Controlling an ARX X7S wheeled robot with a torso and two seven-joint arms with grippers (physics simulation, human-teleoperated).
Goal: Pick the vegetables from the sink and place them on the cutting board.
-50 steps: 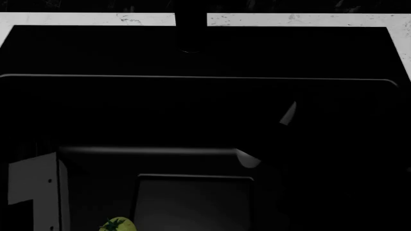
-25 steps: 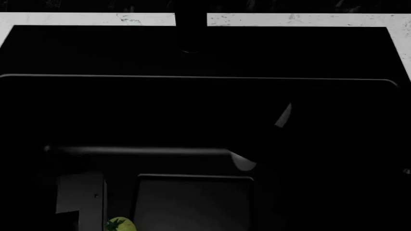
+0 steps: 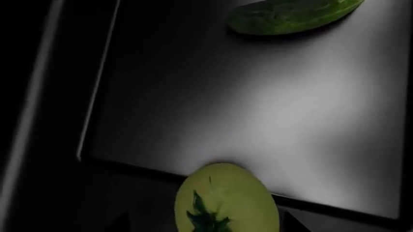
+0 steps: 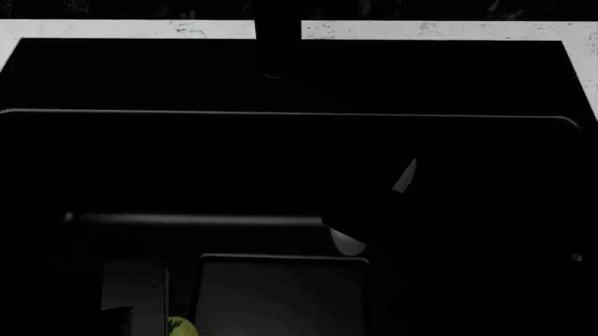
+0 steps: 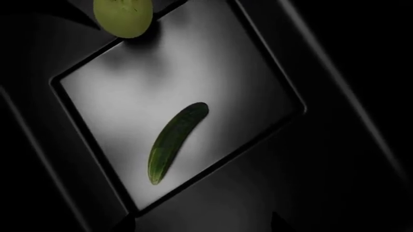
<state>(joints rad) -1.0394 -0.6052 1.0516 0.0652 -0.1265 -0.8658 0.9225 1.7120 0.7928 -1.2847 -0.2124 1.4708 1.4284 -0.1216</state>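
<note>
Lying flat, cucumber (image 5: 174, 141) tapers away from tomato (image 5: 123, 17).

Setting: simulated kitchen, sink area.
A black recessed sink (image 4: 299, 168) is cut into a white marbled countertop (image 4: 421, 29). A dark faucet (image 4: 277, 42) stands at its far rim. A tomato (image 3: 226, 200) and a cucumber (image 5: 175, 140) lie in the basin.

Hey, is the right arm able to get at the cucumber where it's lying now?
Probably yes. In the right wrist view the cucumber lies alone on the sink floor, nothing over it, the tomato well apart at the floor's edge. The gripper itself is barely visible, so that's a guess.
</note>
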